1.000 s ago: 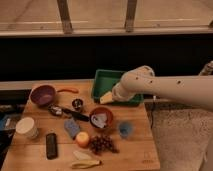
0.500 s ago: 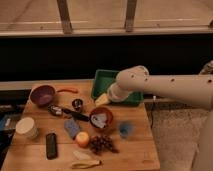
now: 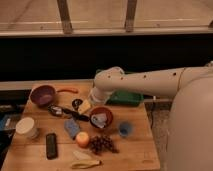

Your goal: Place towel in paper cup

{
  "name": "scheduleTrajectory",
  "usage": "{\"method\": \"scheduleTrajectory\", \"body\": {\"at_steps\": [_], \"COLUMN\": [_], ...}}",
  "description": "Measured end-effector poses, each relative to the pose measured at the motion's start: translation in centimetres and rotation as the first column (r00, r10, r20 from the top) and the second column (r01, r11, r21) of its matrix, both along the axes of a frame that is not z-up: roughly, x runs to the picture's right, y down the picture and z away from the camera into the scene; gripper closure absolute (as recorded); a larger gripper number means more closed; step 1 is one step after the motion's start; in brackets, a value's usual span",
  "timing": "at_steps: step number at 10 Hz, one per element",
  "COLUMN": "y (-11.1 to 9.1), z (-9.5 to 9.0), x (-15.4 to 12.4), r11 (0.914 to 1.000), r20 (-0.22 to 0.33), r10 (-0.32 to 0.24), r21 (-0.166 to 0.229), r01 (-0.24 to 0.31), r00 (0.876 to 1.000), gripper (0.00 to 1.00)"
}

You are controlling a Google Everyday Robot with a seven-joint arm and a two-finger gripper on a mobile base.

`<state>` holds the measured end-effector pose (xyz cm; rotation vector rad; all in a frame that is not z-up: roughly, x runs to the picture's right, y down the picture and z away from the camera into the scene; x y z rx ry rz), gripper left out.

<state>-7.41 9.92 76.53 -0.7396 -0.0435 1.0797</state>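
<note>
The towel, a small pale cloth, lies inside the red-orange bowl near the middle of the wooden table. The paper cup, squat and cream-white, stands upright near the table's left edge. My gripper hangs at the end of the white arm, just up and left of the bowl's rim and low over the table. It is open and holds nothing. The towel sits apart from it, to its lower right.
A purple bowl stands at the back left and a green tray lies behind the arm. A blue sponge, an orange fruit, grapes, a blue cup, a black device and a banana crowd the front.
The arm has swung left and downward, carrying the gripper from over the green tray to beside the red-orange bowl. The objects on the table stayed put.
</note>
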Motion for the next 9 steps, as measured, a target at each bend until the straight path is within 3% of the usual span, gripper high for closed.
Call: {"method": "scheduleTrajectory", "body": {"at_steps": [3, 7, 9], "y": [-0.2, 1.2, 2.2], "z": [0.2, 2.2, 2.9], "x": [-0.1, 2.2, 3.0], "r11": [1.0, 0.9974, 0.9951], "r20": [-0.01, -0.101, -0.122], "r10": [-0.007, 0.027, 0.034], "r21": [-0.006, -0.063, -0.087], "r01": [0.007, -0.034, -0.045], "r00": [1.0, 0.994, 0.992], "gripper": [0.2, 0.2, 0.2]}}
